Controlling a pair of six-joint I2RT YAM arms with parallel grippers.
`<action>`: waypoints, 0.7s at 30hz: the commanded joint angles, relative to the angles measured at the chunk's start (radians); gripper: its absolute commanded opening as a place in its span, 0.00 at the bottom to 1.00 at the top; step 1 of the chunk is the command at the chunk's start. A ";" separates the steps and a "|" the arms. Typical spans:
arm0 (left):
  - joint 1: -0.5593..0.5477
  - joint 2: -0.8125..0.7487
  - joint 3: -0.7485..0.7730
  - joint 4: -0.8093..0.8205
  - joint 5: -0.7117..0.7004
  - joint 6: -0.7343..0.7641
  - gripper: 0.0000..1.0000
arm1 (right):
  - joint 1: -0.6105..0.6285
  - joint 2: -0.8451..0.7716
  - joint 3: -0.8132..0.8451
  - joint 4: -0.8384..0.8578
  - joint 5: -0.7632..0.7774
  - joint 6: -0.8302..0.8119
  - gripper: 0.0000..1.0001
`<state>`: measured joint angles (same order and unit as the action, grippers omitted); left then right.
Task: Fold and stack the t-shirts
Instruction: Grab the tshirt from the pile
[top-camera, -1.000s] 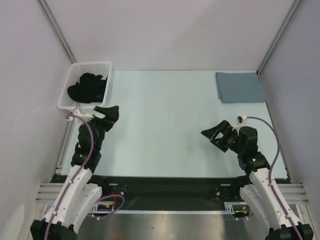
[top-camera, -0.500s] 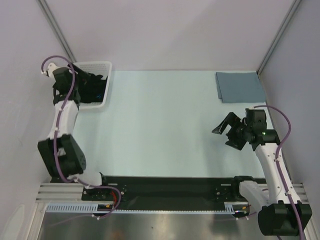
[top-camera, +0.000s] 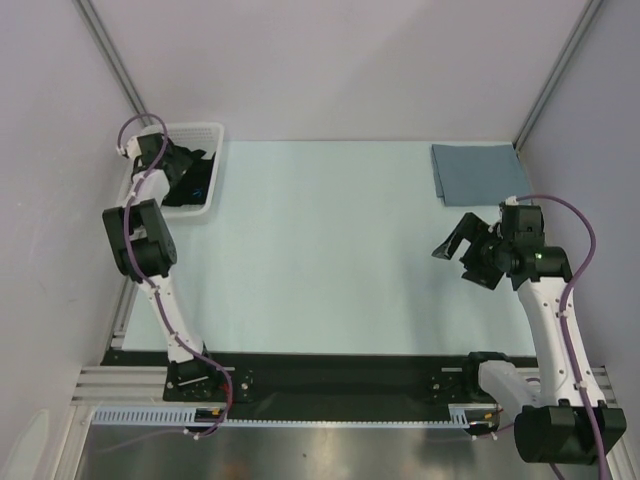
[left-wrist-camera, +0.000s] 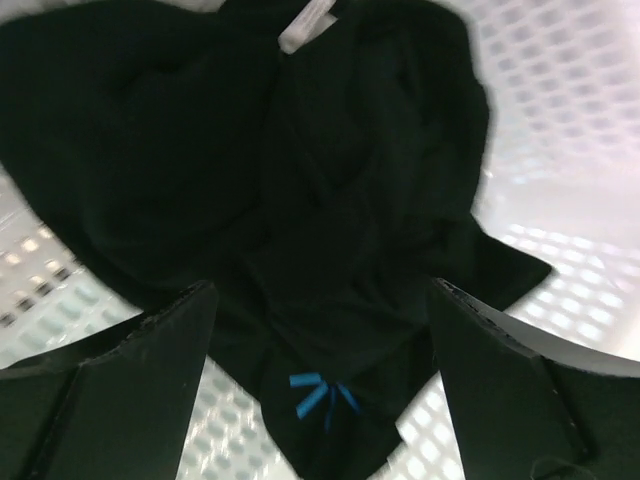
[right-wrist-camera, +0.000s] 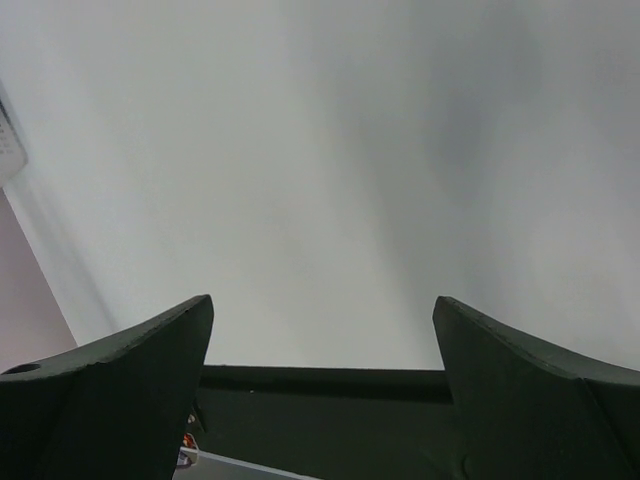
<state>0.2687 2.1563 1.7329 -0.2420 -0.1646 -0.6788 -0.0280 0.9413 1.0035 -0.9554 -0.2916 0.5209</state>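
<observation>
Pickup step: at upper left, our left gripper, jaws spread, hangs over the black t-shirt in the basket. Next we must descend and pinch. Right gripper spread.

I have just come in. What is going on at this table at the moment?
Two robot arms are working on folding and stacking t-shirts. The left gripper, open, hangs inside the white basket at the table's far left corner, right over the crumpled black t-shirt, which it has not yet gripped. The grey-blue t-shirt lies folded flat at the far right corner. The right gripper is open and empty above the table.
</observation>
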 joint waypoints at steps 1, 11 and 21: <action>0.015 0.066 0.118 -0.011 0.022 -0.059 0.90 | -0.021 0.043 0.033 -0.009 0.029 -0.027 1.00; 0.085 0.191 0.094 0.316 0.344 -0.414 0.24 | -0.055 0.119 0.072 0.018 0.008 -0.061 1.00; 0.058 0.079 -0.248 1.471 0.353 -1.002 0.00 | 0.098 0.168 0.182 0.015 0.103 -0.107 1.00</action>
<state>0.3565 2.3337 1.5261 0.6426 0.1909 -1.3945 0.0303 1.1061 1.1297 -0.9550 -0.2386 0.4500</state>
